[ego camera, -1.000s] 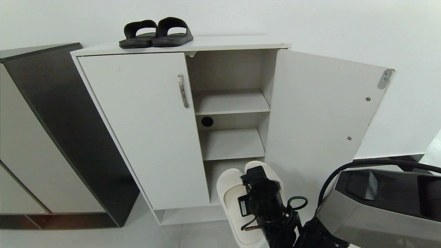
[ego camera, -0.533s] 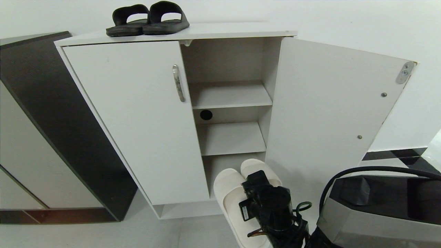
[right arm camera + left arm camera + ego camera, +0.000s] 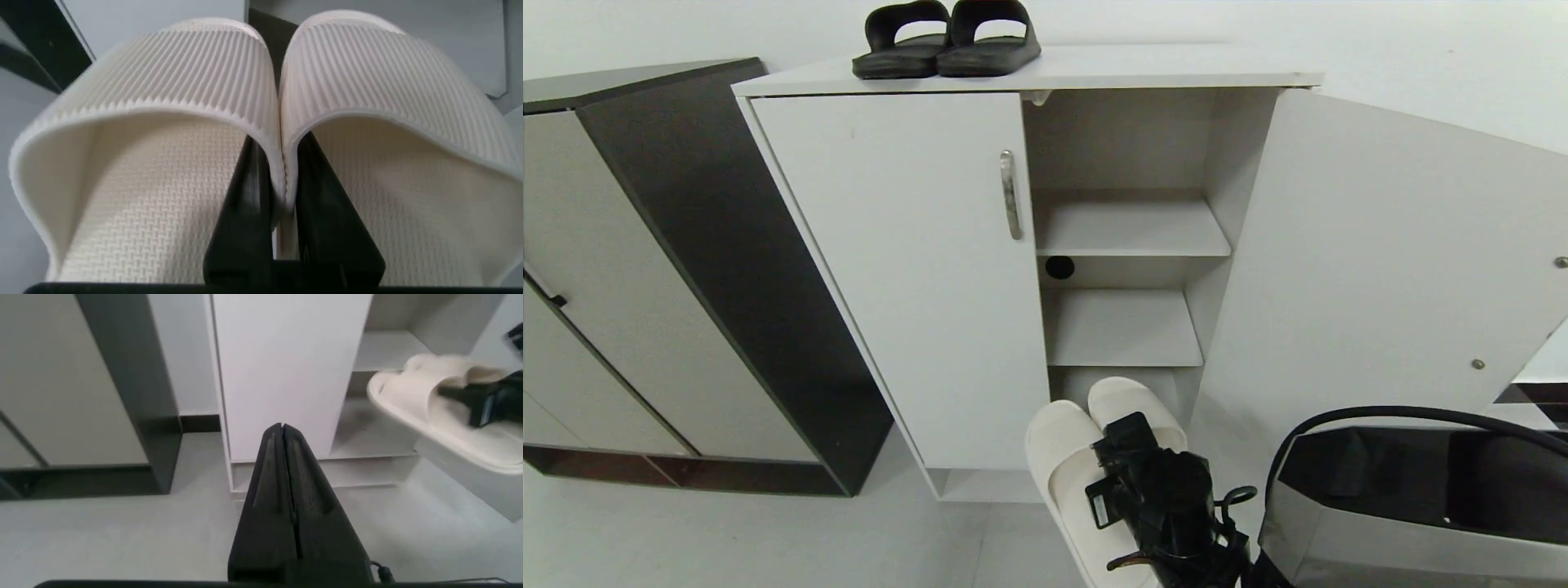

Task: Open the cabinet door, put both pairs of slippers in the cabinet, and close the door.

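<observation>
Cabinet (image 3: pixel 915 269) looms larger and further right in my head view than a second ago: my camera has moved in, not the things. My right claw (image 3: pixel 1129 431) stays clamped on the inner edges of both white slippers (image 3: pixel 1062 441), toes at the mouth of the lowest compartment (image 3: pixel 1070 380); my left claw (image 3: pixel 282 445) hangs closed, empty. With the black slippers (image 3: pixel 947 41) waiting on top, I judge the first pair nearly placed.

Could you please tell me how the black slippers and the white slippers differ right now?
The black slippers rest on the cabinet top; the white slippers are held low before the open bottom compartment. The black slippers are untouched; the white slippers are clamped in the right pincer. Both pairs sit side by side.
</observation>
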